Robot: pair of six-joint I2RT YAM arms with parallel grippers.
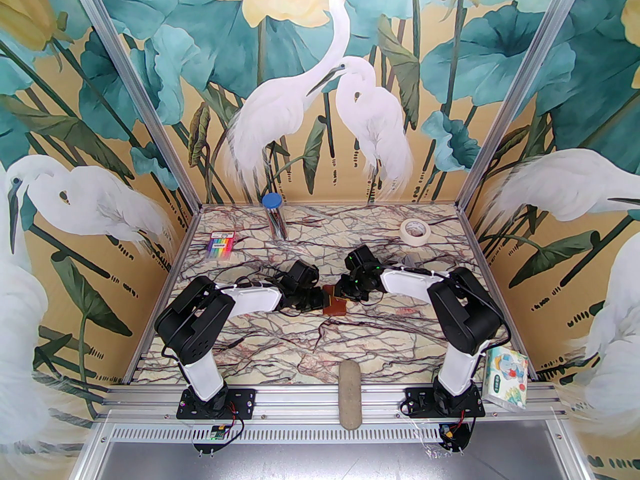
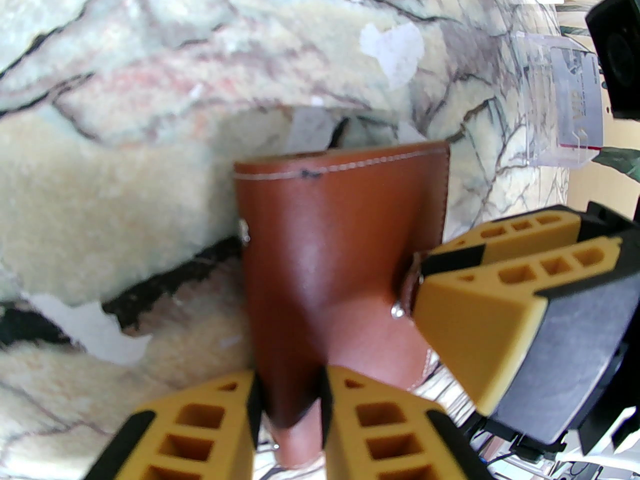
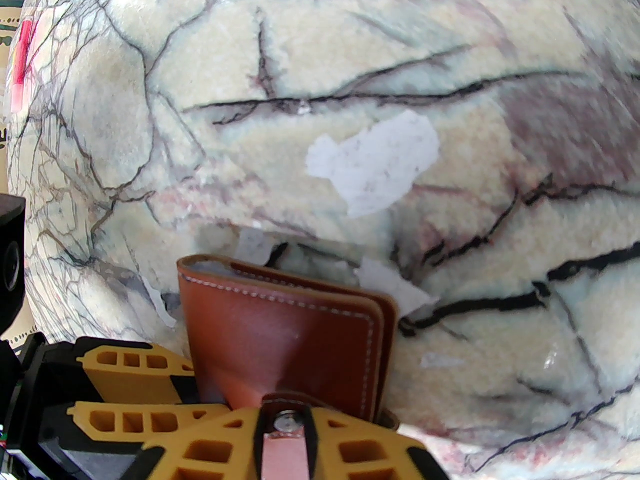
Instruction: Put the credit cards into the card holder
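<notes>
holder: card holder (image 1: 334,307) mid-table, 7 o'clock of tape roll (image 1: 415,230)
left gripper (image 2: 290,388): pinching holder body
right gripper (image 3: 282,420): pinching snap tab (image 3: 280,402)
risk: opposed pulls may slip tab free, holder drops shut

Top view: card holder (image 1: 334,307) partly covered by left gripper (image 1: 320,299) and right gripper (image 1: 343,290); a reddish-brown patch shows between them.

Left wrist: holder's lower end shows just above the bottom edge. Clear wrapper (image 2: 540,108) at upper right is blurred, its print unreadable.

Right wrist: snap tab (image 3: 282,450) is cut off at the bottom edge; holder's inside is hidden.
</notes>
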